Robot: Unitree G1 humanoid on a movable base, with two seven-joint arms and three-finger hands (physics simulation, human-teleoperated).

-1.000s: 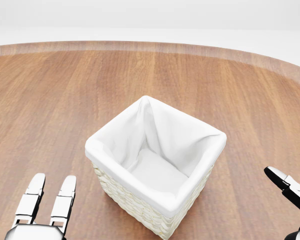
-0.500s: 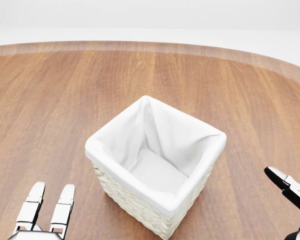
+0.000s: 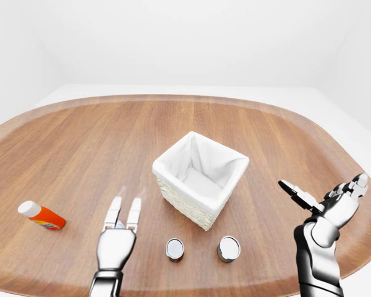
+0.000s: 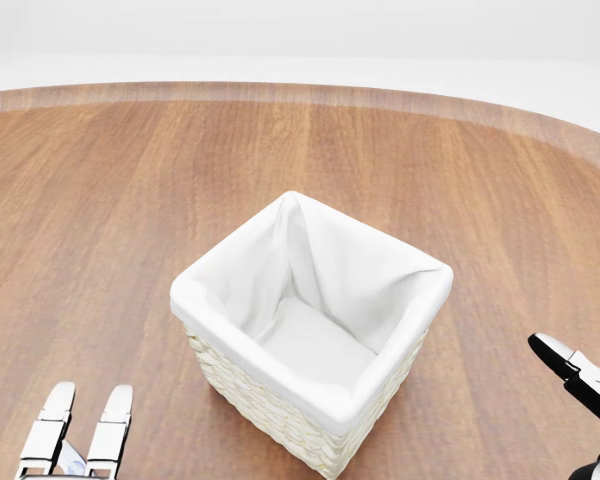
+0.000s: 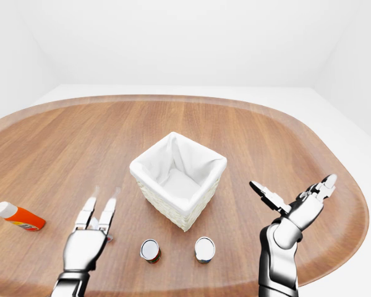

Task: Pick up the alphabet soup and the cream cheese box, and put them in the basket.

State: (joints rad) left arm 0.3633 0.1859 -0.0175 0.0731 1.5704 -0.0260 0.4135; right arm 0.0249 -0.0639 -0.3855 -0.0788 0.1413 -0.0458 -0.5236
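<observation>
Both hands, left [image 3: 115, 238] and right [image 3: 334, 204], hover with fingers spread wide and empty beside the basket [image 3: 201, 176], the left one apparently poised to reach the cream cheese box.

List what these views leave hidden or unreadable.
- Cream cheese box: shows beside the left hand in the right-eye view, mostly hidden by the fingers.
- Two cans: only lids show, labels unreadable, so the alphabet soup is uncertain.
- Head view: both cans fall below its bottom edge.
- Orange bottle: label too small.

rounded wooden table [image 3: 80, 142], white walls [image 3: 173, 37]
</observation>
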